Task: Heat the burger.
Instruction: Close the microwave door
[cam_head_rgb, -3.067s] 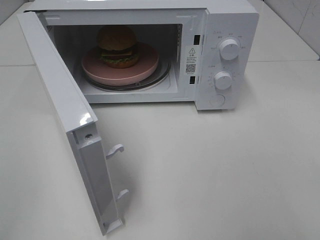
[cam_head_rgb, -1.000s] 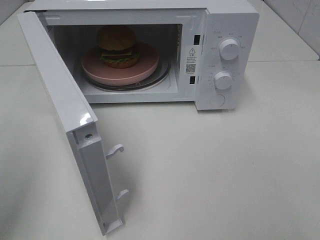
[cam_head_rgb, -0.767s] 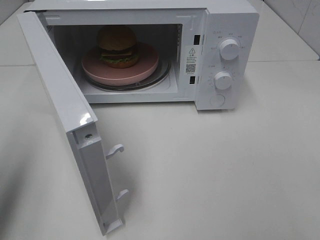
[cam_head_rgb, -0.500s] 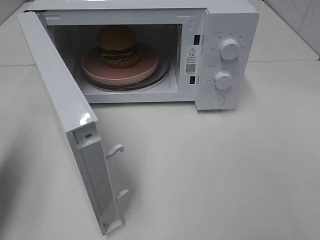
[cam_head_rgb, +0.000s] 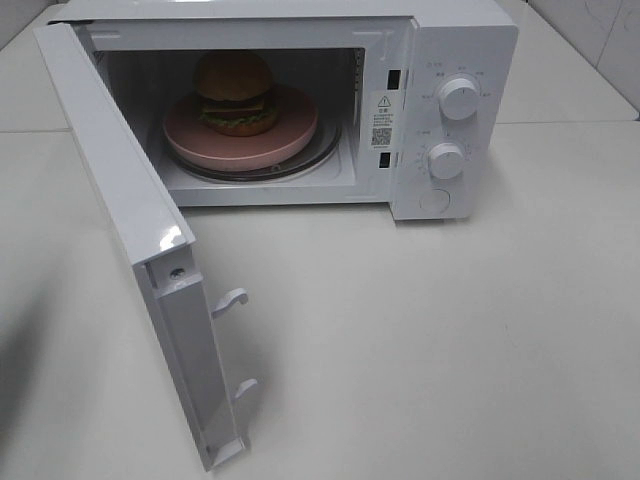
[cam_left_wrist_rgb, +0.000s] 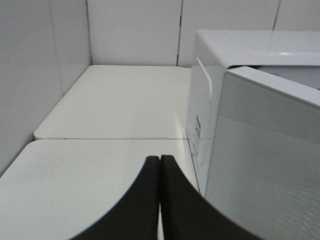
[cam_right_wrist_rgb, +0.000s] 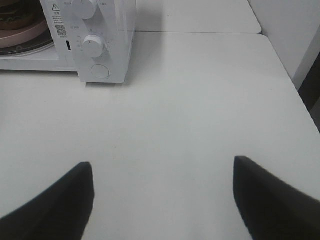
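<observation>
The burger (cam_head_rgb: 235, 93), with brown bun and green layer, sits on a round pink plate (cam_head_rgb: 285, 135) inside the white microwave (cam_head_rgb: 460, 40). The microwave door (cam_head_rgb: 130, 230) stands wide open toward the front left. A sliver of the burger (cam_right_wrist_rgb: 15, 20) and plate (cam_right_wrist_rgb: 27, 37) shows in the right wrist view. Neither gripper shows in the exterior high view. My left gripper (cam_left_wrist_rgb: 159, 165) is shut and empty, beside the door's outer face (cam_left_wrist_rgb: 265, 165). My right gripper (cam_right_wrist_rgb: 162, 172) is open and empty above the table, right of the microwave.
Two white knobs (cam_head_rgb: 458, 97) (cam_head_rgb: 446, 160) and a round button (cam_head_rgb: 434, 200) sit on the microwave's right panel. Two latch hooks (cam_head_rgb: 230, 300) stick out of the door edge. Tiled walls (cam_left_wrist_rgb: 45, 60) rise at the far left. The table edge (cam_right_wrist_rgb: 292, 85) lies at the right.
A faint shadow has grown on the table at the far left of the exterior high view. The microwave, door, plate and burger have not moved.
</observation>
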